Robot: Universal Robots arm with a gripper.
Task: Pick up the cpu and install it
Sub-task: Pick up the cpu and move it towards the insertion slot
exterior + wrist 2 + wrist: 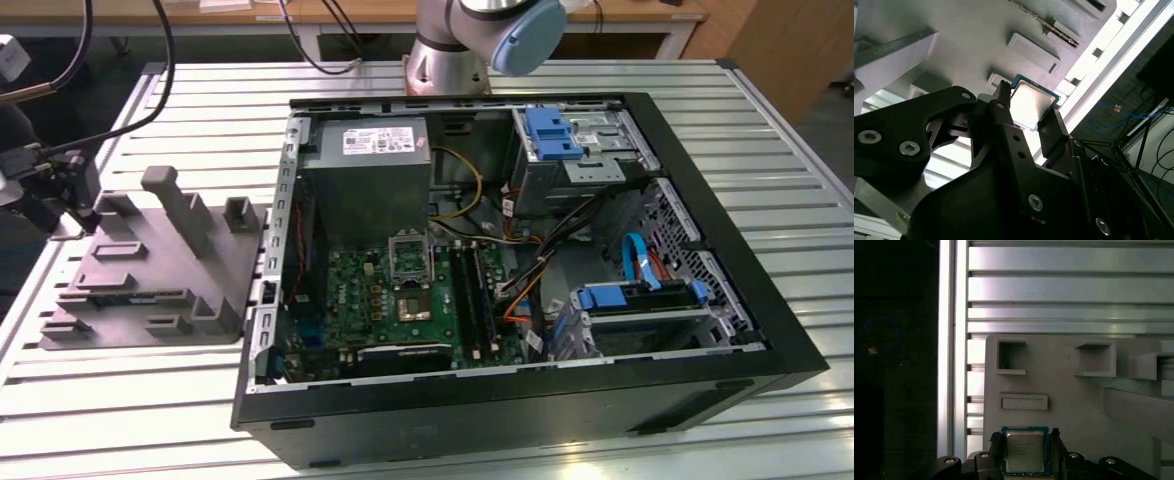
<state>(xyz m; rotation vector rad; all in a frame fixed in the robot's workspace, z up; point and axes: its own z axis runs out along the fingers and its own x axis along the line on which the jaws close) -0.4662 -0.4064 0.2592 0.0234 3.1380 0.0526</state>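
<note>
Gripping the cpu by two opposite edges, our gripper sits narrow, fingers pressed against it. We see the chip over the grey tray, well apart from the motherboard inside the computer case.

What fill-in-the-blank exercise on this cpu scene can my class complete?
The gripper is shut on the cpu, one ____ at each side.
Behind the cpu lies a plastic tray coloured ____.
In the exterior view, the open computer case holds a motherboard coloured ____.
Missing words: finger, grey, green.
</note>
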